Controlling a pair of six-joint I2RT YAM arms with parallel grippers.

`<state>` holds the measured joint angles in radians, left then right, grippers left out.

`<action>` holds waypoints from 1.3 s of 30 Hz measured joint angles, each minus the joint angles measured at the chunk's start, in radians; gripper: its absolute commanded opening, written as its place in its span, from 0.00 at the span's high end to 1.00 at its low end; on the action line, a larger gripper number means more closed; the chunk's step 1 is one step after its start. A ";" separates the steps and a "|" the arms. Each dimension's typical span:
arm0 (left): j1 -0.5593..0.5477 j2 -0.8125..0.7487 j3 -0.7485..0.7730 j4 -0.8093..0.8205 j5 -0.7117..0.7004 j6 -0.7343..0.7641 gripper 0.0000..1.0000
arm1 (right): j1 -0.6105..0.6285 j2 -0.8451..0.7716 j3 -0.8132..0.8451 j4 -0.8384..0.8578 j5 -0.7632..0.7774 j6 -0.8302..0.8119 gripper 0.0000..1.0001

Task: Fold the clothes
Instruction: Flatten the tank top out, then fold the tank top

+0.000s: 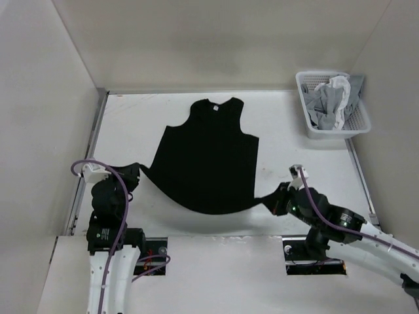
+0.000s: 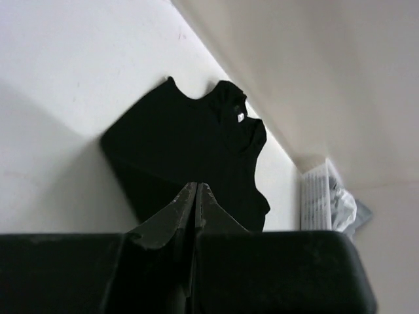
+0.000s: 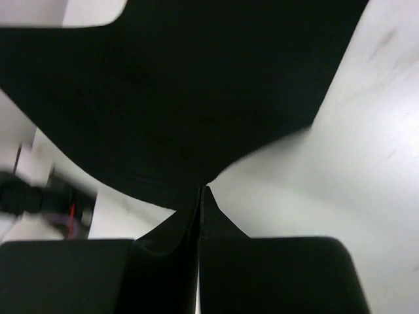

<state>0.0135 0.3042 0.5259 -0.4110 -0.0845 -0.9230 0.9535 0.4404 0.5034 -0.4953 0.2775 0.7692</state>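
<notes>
The clothes (image 1: pixel 206 157), one plain black sleeveless top, lie spread on the white table (image 1: pixel 288 131) with the neck toward the back wall. The bottom hem is pulled out to both sides and sags between its corners. My left gripper (image 1: pixel 134 172) is shut on the hem's left corner. My right gripper (image 1: pixel 270 198) is shut on the hem's right corner. In the left wrist view the closed gripper (image 2: pixel 197 186) points over the clothes (image 2: pixel 190 144). In the right wrist view the gripper (image 3: pixel 203 190) pinches a stretched point of the clothes (image 3: pixel 183 85).
A white basket (image 1: pixel 337 133) holding grey and white garments (image 1: pixel 334 95) stands at the back right corner; the basket (image 2: pixel 317 196) also shows in the left wrist view. Beige walls enclose the table on the left, back and right. Both arm bases sit at the near edge.
</notes>
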 measured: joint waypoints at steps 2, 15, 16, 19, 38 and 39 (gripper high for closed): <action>-0.030 -0.063 0.000 -0.087 -0.005 -0.001 1.00 | 0.119 -0.021 -0.028 -0.055 0.016 0.082 1.00; -0.168 0.020 0.026 -0.204 -0.196 -0.045 1.00 | 0.197 0.228 0.017 -0.135 0.142 0.258 1.00; -0.169 0.105 0.027 -0.133 -0.205 -0.051 1.00 | 0.079 0.275 0.036 -0.076 0.122 0.207 1.00; -0.163 0.412 0.062 0.077 -0.222 -0.062 1.00 | -0.227 0.431 0.101 0.104 0.030 0.077 1.00; -0.094 1.782 1.120 0.435 -0.170 -0.019 0.66 | -0.792 1.687 1.313 0.335 -0.336 -0.159 0.50; -0.089 1.778 1.089 0.431 -0.168 -0.018 0.65 | -0.790 1.692 1.300 0.320 -0.333 -0.161 0.50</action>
<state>-0.0750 2.0819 1.6150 0.0196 -0.2523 -0.9405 0.1631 2.1326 1.8030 -0.1749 -0.0555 0.6083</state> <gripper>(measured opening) 0.331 0.482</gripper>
